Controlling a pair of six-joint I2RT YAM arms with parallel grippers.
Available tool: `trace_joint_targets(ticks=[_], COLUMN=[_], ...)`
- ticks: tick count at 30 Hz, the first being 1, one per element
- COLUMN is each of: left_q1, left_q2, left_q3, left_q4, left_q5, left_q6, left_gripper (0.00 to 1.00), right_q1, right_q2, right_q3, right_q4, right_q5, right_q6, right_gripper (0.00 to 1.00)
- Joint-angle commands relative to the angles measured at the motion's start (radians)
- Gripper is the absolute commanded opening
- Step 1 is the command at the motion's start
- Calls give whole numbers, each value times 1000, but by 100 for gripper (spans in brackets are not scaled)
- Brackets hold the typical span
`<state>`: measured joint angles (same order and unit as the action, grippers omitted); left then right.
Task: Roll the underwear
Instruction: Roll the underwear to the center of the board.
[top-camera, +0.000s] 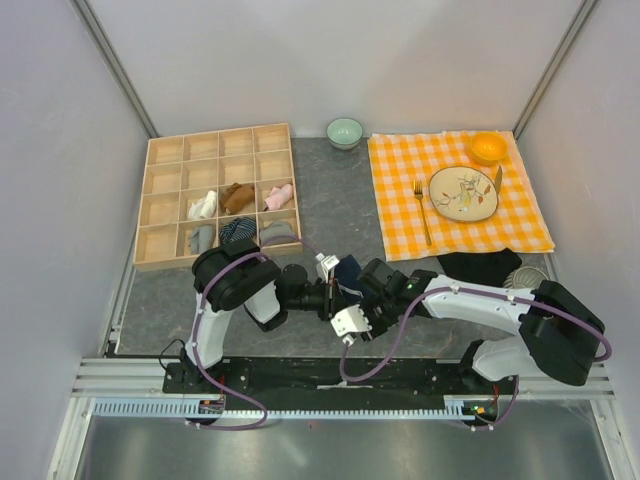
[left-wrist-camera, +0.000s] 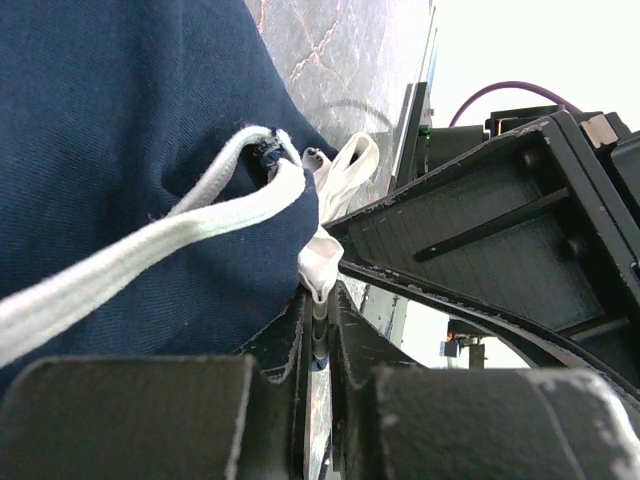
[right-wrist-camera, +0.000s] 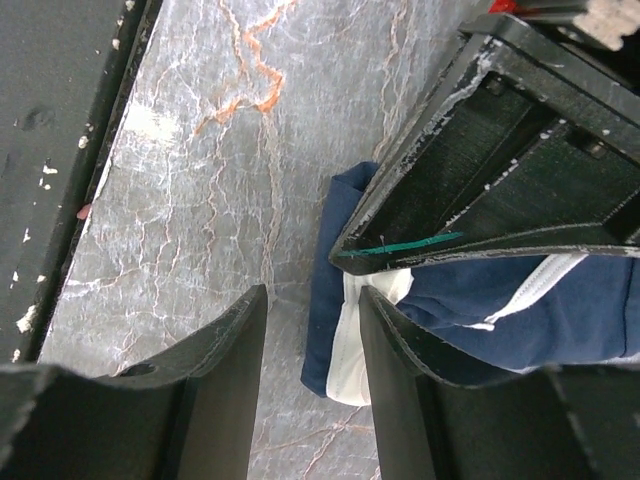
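Both arms meet at the near middle of the grey marbled tabletop, and the navy blue fabric underwear with white trim sits bunched right between them, clear of the wooden compartment box to the far left and the orange checked cloth to the far right.

Left wrist view: the left gripper has its jaws pressed almost together, pinching a fold of the white trim at the very tips. The navy cloth bulges up and to the left of the fingers, a white band running across it.

Right wrist view: the right gripper stands spread, with nothing clamped. The underwear lies on the tabletop just past its tips, one folded edge poking into the gap, the rest tucked behind the right-hand finger. The left gripper's black finger reaches in from the upper right, on top of the cloth.
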<state>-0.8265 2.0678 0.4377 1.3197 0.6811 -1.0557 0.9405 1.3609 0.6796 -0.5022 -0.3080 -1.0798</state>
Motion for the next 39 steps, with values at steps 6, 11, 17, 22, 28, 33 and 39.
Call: trace_joint_targets(ticks=[6,11,17,22,28,33,39], left_q1=[1,1,1,3,3,3,-35], left_q2=[-8,-3,-31,-164,-403,-624,-811], left_q3=[-19,-16,-28,-68,-125,-181,-329], left_q4=[0,13,13,-37,-285,-496,-455], left_q5=[-28,-26,-37,-74,-181,-268,-299], left_q6=[6,0,11,84,288,453,601], left_gripper=[11,15,26,39,43,44,44], right_q1=[-28,-29,-29,-38,-89,-127,-167], right_q2=[-54,-3,95,142,188,231,320], right_q3=[31,26,32,69,133,175,245], right_q4=[-21,-10,-5,-76,-195,-274,-393], right_q5=[-28,-11,7,-68,-225,-319,-428], right_q6=[26,20,27,34,18,-5,-35], right_gripper=[50,50,42,24,14,14,14])
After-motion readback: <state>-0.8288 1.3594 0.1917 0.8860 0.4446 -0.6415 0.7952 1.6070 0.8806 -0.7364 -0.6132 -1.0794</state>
